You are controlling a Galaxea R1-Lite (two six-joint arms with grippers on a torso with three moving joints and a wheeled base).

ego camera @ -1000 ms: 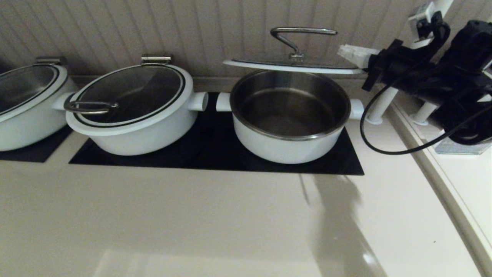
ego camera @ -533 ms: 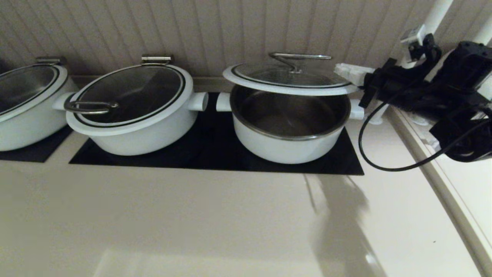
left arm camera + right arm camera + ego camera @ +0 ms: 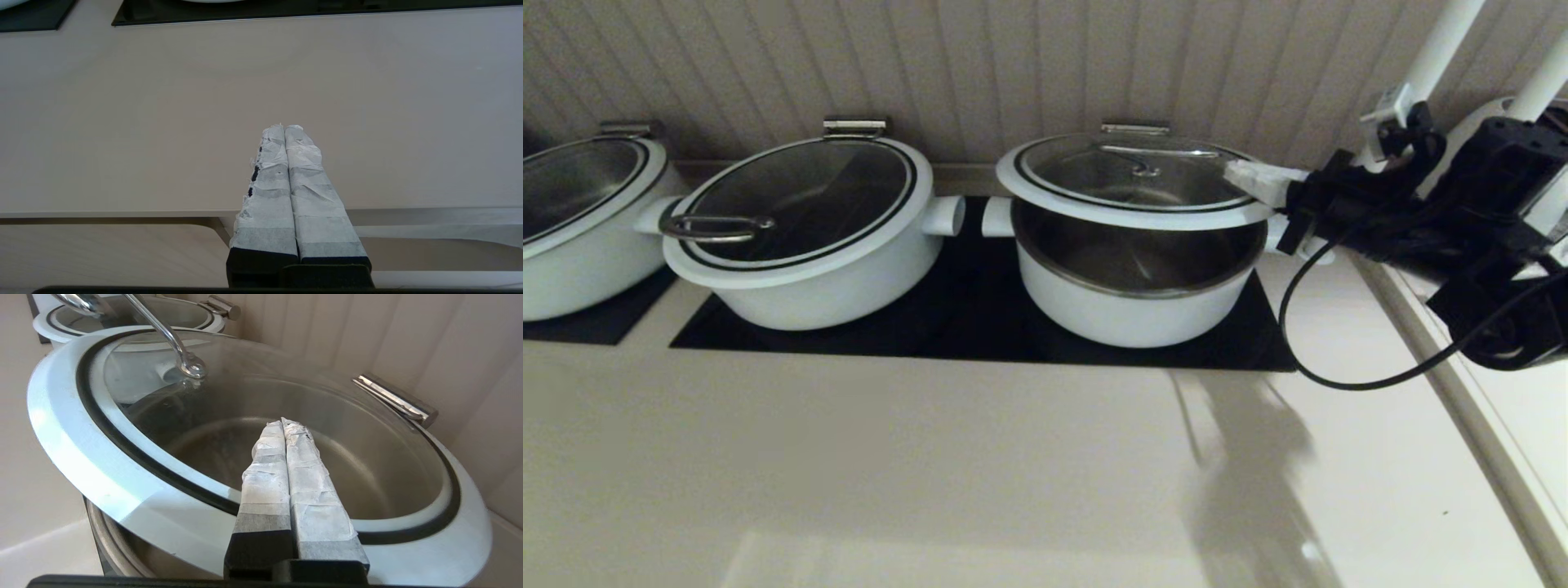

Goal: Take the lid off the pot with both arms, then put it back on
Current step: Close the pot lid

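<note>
The right gripper [image 3: 284, 426], its white-taped fingers pressed together with nothing between them, is seen lying over the right edge of the round glass lid with the broad white rim [image 3: 1131, 214], the closed tips reaching inward above the glass in the right wrist view. The lid is held tilted over the wide white round pot with the steel inner liner [image 3: 1131, 314]: its far edge sits low by the steel hinge [image 3: 1135, 128] at the panelled wall, while its near edge stands clear of the pot's rim, so that the steel interior is exposed beneath it. Whether the fingers rest on the rim or merely hover just above it cannot be told. The low curved steel handle [image 3: 1152, 153] runs left to right across the lid's centre, to the left of the jaws. The coming move is judged to depend on that hinge line at the far side, about which the near edge has yet to drop. The left gripper [image 3: 284, 128], likewise clenched on nothing, is parked over the bare beige counter [image 3: 163, 122], well apart from the pot, leaving the right arm the nearer. A second white pot with a closed lid [image 3: 805, 237] stands just left.
</note>
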